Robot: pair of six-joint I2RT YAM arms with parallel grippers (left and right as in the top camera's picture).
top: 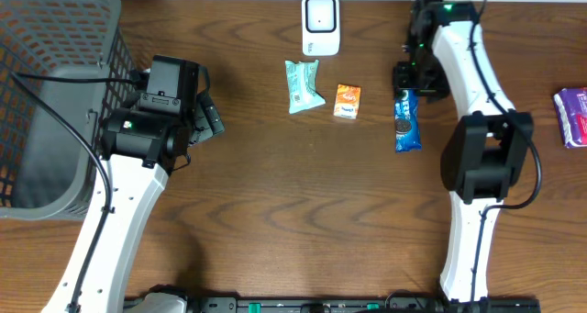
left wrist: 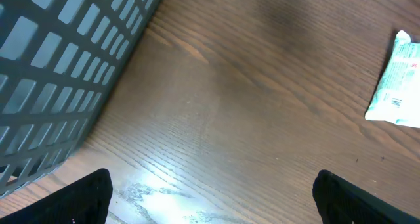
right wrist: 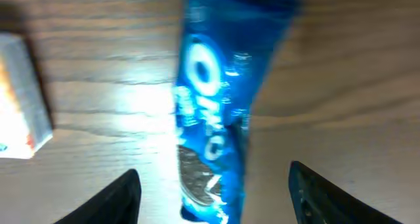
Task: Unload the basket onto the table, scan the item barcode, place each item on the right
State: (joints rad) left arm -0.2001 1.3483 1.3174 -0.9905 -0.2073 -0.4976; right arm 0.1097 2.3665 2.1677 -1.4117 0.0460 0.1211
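Currently the Oreo packet point(top: 406, 122) lies flat on the tabletop point(top: 303, 194), apart from the white scanner point(top: 321, 24). The right jaws stand spread to either side of the packet with bare wood showing in both gaps, holding nothing, presumably lined up across its narrow width for a pinch. Left jaws hang fully spread and empty beside the grey basket point(top: 55, 93), likely parked clear of the work.
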